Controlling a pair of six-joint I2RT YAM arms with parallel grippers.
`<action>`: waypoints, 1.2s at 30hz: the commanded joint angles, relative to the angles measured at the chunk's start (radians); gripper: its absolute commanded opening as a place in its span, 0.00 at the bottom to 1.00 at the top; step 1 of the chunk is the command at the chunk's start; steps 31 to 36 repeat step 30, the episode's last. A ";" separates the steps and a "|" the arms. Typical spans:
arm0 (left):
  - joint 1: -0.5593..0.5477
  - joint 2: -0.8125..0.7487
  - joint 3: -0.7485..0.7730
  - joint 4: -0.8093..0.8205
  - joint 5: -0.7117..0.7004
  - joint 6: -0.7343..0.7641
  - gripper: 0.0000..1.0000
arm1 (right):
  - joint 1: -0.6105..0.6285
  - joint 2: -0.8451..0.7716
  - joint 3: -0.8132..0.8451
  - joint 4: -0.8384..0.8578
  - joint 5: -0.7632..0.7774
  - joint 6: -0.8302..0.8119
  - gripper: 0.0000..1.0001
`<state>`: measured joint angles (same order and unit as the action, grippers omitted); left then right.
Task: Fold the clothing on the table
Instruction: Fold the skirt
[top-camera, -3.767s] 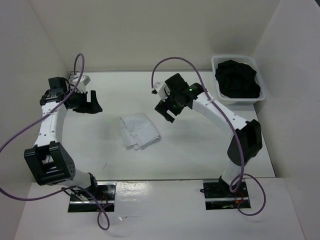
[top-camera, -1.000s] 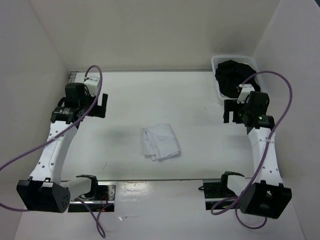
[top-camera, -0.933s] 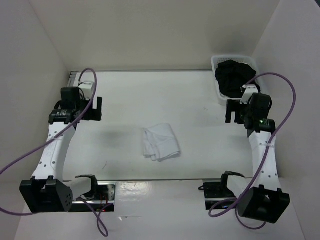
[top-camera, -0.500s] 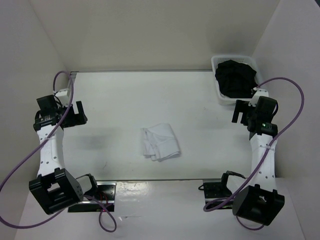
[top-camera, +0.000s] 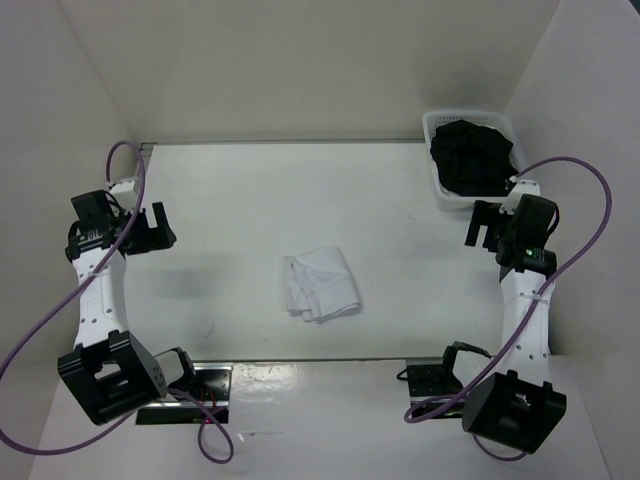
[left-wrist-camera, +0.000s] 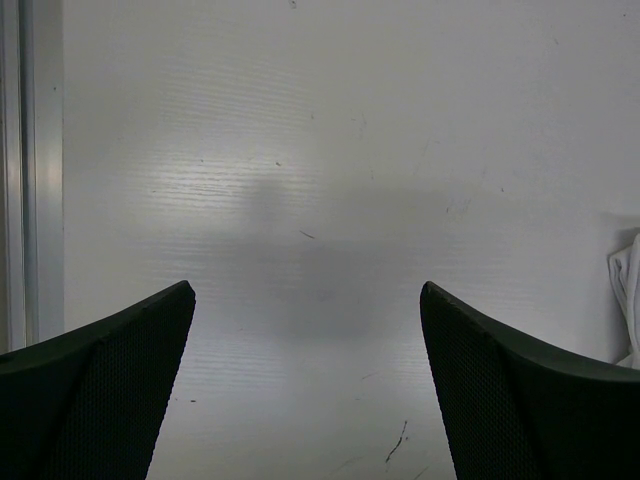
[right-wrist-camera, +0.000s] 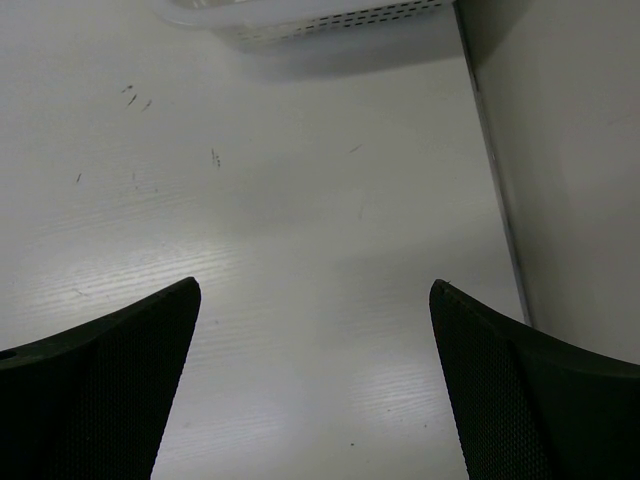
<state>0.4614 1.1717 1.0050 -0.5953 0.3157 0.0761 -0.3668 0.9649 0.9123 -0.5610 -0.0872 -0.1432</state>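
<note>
The white clothing (top-camera: 321, 285) lies as a small folded, wrinkled bundle near the middle of the table (top-camera: 300, 190). One edge of the clothing (left-wrist-camera: 628, 300) shows at the right border of the left wrist view. My left gripper (top-camera: 150, 230) hangs open at the table's left side, far from the fabric. In its own view the left gripper (left-wrist-camera: 306, 290) has only bare table between its fingers. Beside the basket on the right, my right gripper (top-camera: 482, 226) is open too. The right gripper (right-wrist-camera: 315, 286) holds nothing.
A white basket (top-camera: 475, 160) holding a black bundle of clothing (top-camera: 473, 157) stands at the back right; the basket's wall (right-wrist-camera: 300, 15) is just ahead of the right gripper. A metal rail (left-wrist-camera: 30, 170) runs along the table's left edge. White walls (right-wrist-camera: 570, 150) enclose the table.
Both arms have drawn back outward, the left toward the left wall and the right toward the right wall. Both grippers stayed open. The clothing has lain still over the last second.
</note>
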 joint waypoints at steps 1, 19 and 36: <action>0.003 -0.012 -0.002 0.034 0.029 0.014 0.99 | -0.014 -0.011 -0.004 0.053 -0.008 -0.001 0.99; 0.003 -0.012 -0.011 0.034 0.039 0.024 0.99 | -0.014 0.008 -0.004 0.053 -0.026 -0.010 0.99; 0.003 -0.012 -0.011 0.034 0.048 0.024 0.99 | -0.014 0.017 -0.004 0.053 0.000 -0.001 0.99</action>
